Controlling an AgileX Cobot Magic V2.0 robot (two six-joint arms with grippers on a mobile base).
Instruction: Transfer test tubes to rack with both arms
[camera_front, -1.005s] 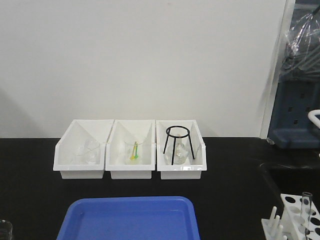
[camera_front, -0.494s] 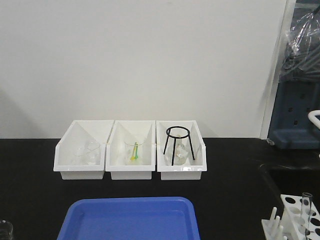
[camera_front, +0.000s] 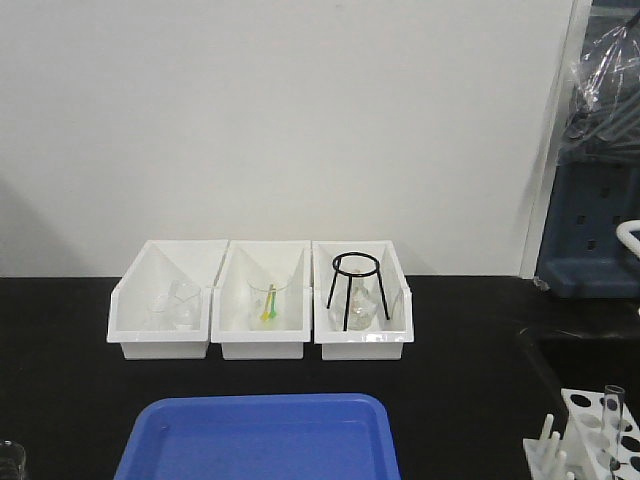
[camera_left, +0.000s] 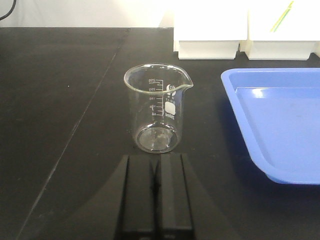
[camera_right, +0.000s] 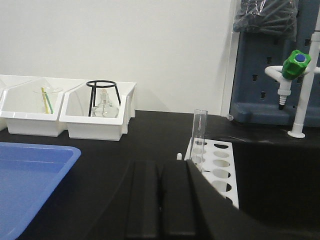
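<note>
1. Nothing has shifted from a second ago in the front view: the bins, the tray and the rack sit just as they did.
2. Left gripper (camera_left: 158, 176) sits low over the black bench (camera_left: 60, 100), its two fingers pressed together with nothing between them.
3. Just ahead of those fingertips stands a clear glass beaker (camera_left: 157, 107), upright with printed graduation marks, apart from the gripper.
4. To the right of the beaker lies the blue tray (camera_left: 280, 120), its near corner rounded.
5. Right gripper (camera_right: 159, 192) is likewise closed, finger against finger, holding nothing.
6. Just beyond it and a little to the right stands the white rack (camera_right: 217, 165), its top plate showing rows of round holes.
7. One test tube (camera_right: 198, 135) stands upright in a hole at the rack's left side, rising well above the plate.
8. From the front, the rack (camera_front: 600, 440) is at the bench's bottom right corner with white pegs on its left side and the tube (camera_front: 612, 420) standing in it.
9. Three white bins (camera_front: 260, 300) line the back of the bench, touching side by side; the right one holds a black wire tripod (camera_front: 355, 290) over a glass flask.
10. A white tap with a green knob (camera_right: 296, 62) stands off to the right.
</note>
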